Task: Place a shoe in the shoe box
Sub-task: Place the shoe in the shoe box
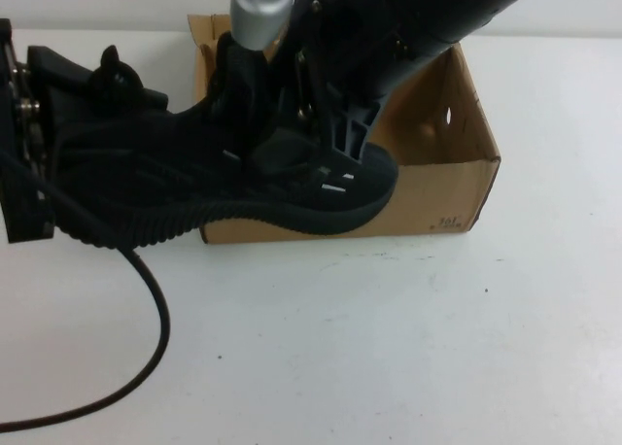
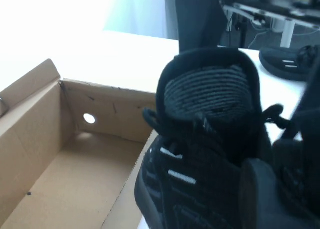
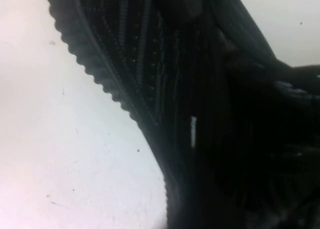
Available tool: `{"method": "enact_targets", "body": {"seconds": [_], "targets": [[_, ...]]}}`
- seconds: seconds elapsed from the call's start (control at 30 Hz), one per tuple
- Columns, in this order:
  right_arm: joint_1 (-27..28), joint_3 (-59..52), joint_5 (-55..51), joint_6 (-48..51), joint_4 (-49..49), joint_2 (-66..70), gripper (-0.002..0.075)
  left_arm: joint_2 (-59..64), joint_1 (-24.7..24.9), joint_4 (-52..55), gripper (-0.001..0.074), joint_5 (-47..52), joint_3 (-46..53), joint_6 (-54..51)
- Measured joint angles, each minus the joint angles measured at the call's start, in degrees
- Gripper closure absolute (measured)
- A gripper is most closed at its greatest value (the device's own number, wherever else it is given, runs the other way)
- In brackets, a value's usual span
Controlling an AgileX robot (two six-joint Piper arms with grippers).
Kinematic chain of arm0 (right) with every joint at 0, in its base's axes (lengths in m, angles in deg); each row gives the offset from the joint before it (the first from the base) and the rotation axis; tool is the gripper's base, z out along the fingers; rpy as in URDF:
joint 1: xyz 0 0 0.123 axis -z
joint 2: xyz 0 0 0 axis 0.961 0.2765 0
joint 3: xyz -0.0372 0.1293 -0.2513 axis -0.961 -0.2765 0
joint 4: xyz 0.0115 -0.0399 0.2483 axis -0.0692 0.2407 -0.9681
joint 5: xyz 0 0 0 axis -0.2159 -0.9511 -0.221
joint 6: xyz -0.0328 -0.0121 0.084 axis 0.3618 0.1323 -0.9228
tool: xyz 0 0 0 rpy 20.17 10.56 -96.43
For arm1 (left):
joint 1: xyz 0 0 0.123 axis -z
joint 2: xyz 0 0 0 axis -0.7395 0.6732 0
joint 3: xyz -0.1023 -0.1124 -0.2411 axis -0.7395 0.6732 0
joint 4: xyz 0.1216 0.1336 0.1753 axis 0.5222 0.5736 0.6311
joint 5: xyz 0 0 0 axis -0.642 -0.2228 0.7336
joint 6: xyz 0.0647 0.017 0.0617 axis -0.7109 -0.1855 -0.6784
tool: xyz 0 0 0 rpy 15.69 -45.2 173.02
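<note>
Gripping the soft, light shoe (image 1: 209, 188), your left tool (image 1: 126, 100) is pinching its knit upper while your right tool closes on it beside the shoe box (image 1: 457, 188); favour the firmer collar.

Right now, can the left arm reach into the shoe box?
Probably yes. The shoe box is open on top, nothing covering it. The left hand is at the heel of the shoe, just in front of the box; the right hand is closing on its middle.
</note>
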Motion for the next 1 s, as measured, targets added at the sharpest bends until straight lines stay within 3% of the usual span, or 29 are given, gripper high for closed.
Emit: {"method": "enact_targets", "body": {"seconds": [0.1, 0.17, 0.23, 0.53, 0.6, 0.73, 0.8, 0.9, 1.0], "targets": [[0.0, 0.0, 0.13, 0.56, 0.0, 0.49, 0.0526, 0.0, 0.09, 0.27, 0.0684, 0.12, 0.0, -0.04], [0.09, 0.0, 0.24, 1.21, 0.0, 0.63, 0.0634, 0.0, 0.09, 0.42, 0.0685, 0.12, 0.0, -0.13], [0.09, 0.0, 0.24, 1.56, 0.0, 0.63, 0.0684, 0.0, 0.09, 0.42, 0.0686, 0.12, 0.0, -0.27], [0.09, 0.0, 0.24, 1.44, 0.0, 0.63, 0.0709, 0.0, 0.09, 0.18, 0.0664, 0.12, 0.0, 4.25], [0.09, 0.0, 0.24, 1.03, 0.12, 0.63, 0.0709, 0.0, 0.09, -0.83, 0.0583, 0.12, 0.0, 8.36], [0.09, -0.13, -0.39, 0.6, 0.73, 1.04, 0.0709, 0.0, 0.13, -2.06, 0.0226, -2.06, 0.0, 19.16], [0.09, -0.13, -0.5, -0.97, 2.4, 1.3, 0.071, 0.0, 0.13, -2.06, 0.0126, -4.42, 0.0, 22.94], [0.09, -0.13, -0.5, -4.66, 6.86, 1.54, 0.071, 0.0, 0.13, -2.8, 0.0069, -6.61, 0.0, 25.94], [0.09, -0.13, -0.62, -9.56, 12.39, 1.54, 0.071, 0.0, 0.13, -3.32, 0.0066, -8.38, 0.0, 27.87]]}}
